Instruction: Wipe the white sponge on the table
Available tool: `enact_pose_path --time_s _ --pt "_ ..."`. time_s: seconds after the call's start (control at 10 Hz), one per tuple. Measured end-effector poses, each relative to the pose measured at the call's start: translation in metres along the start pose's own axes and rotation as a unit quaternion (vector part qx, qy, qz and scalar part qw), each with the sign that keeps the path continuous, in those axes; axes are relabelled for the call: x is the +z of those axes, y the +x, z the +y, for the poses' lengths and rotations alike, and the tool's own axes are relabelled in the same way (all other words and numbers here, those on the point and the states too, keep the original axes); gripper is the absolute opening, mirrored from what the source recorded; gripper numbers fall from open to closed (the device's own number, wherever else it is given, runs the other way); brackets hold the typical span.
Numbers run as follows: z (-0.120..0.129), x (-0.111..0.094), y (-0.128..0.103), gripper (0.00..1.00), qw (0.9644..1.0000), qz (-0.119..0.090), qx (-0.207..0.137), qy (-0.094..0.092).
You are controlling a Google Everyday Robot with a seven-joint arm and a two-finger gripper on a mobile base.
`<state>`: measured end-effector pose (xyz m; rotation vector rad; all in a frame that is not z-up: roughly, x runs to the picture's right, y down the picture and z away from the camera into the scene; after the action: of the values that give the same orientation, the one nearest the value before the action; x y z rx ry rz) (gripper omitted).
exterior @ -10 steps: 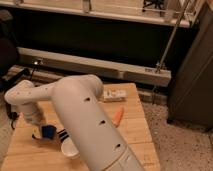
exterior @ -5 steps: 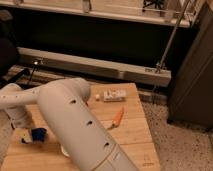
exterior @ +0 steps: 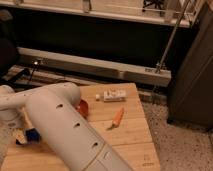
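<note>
Nearest the camera, the arm's thick white link (exterior: 67, 130) fills the lower middle of the view and hides much of the table (exterior: 135, 137), a light plank top with seams and a small dark logo mark (exterior: 146, 161) at its near right corner. To the right of the table lies speckled floor (exterior: 175, 142).

At the left edge the arm bends back down, and the gripper (exterior: 22, 134) sits low over the table's left part. Whether it is open or closed cannot be told. A small pale piece (exterior: 19, 136) shows right at its tip, against the wood; whether that is the white sponge cannot be told either. A blue object (exterior: 33, 134) moves along with the gripper, on its right.

Farther in, a red-orange thing (exterior: 83, 108) peeks out from behind the arm link. An orange, carrot-like piece (exterior: 117, 117) lies slanted near the table's middle, well apart from the gripper. Near the far edge rests a white packet (exterior: 115, 95) with a small white round bit (exterior: 97, 97) just to its left.

Beyond the table a pale horizontal rail (exterior: 90, 65) runs along a dark wall, a thin pole (exterior: 172, 37) leans up from it, and a dark cabinet (exterior: 192, 75) stands at the right.
</note>
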<state>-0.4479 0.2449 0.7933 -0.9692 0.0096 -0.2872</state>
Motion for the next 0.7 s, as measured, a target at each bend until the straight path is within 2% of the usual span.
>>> enact_pose_path --time_s 0.4,0.7 --pt "-0.023 -0.001 -0.015 0.28 0.9999 -0.011 0.004 0.007" --pt "-0.04 -0.009 -0.028 0.28 0.9993 -0.033 0.008 0.012"
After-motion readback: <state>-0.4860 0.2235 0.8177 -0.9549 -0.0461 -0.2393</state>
